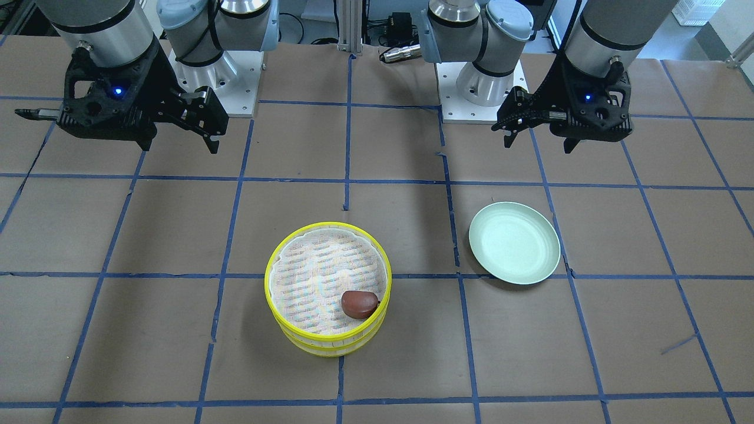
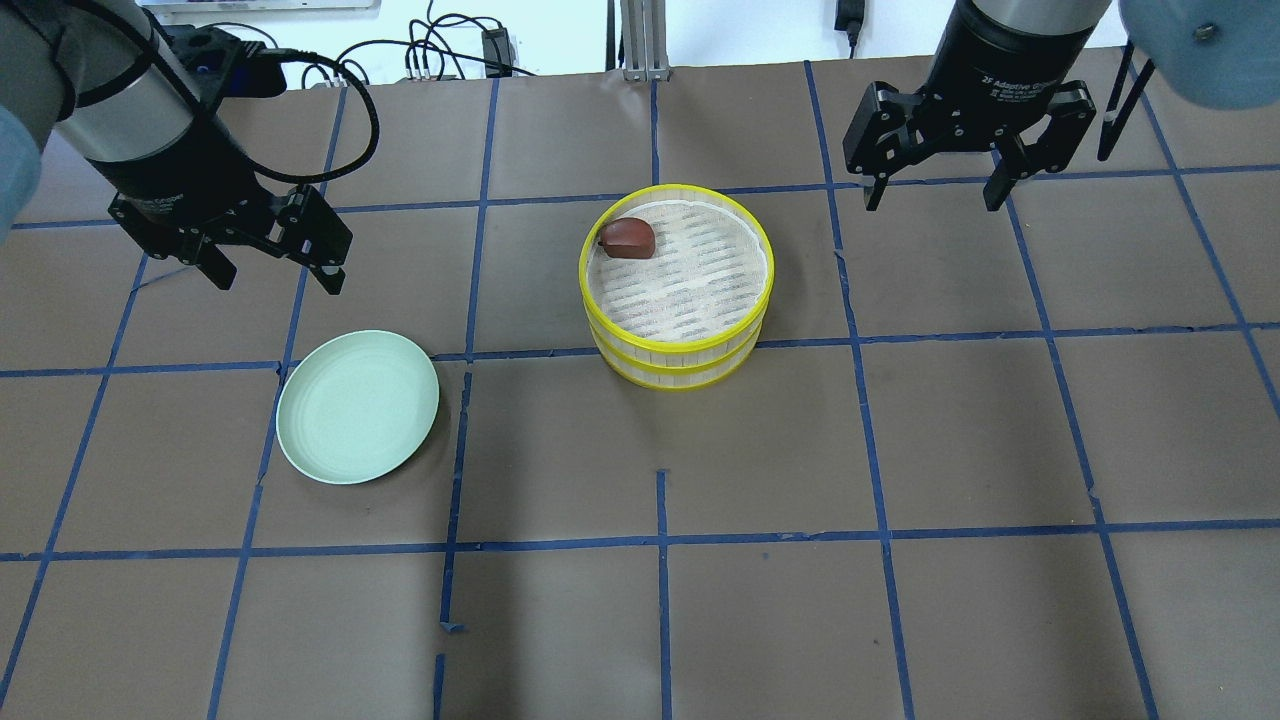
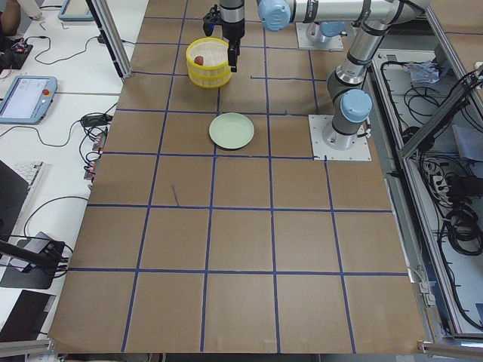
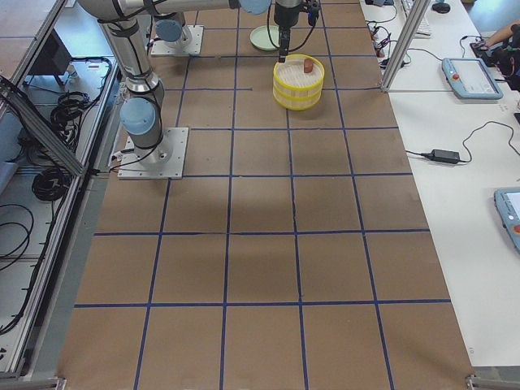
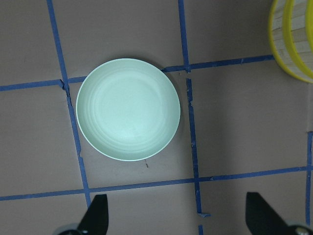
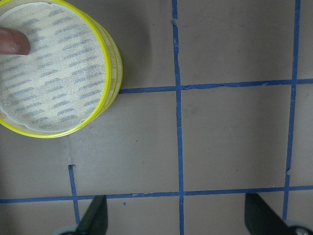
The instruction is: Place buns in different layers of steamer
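Atop the stack, upper steamer layer (image 2: 676, 349) holds the reddish-brown bun (image 2: 628, 238) against its rim. White bun unseen, presumably hidden inside lower layer (image 2: 680, 373). Left pincer (image 2: 276, 282) and right pincer (image 2: 933, 200) both released, carrying nothing. Task looks essentially done.

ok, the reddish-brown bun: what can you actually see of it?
The reddish-brown bun is a small, smooth, rounded lump, slightly elongated, with a dull matte sheen and no visible markings. It looks whole and undented. It lies on its side in the upper steamer layer, resting on the pale woven bottom. It sits off-centre, up against the wall on the side far from the robot, toward the robot's left. Only the tray touches it, and nothing covers it.
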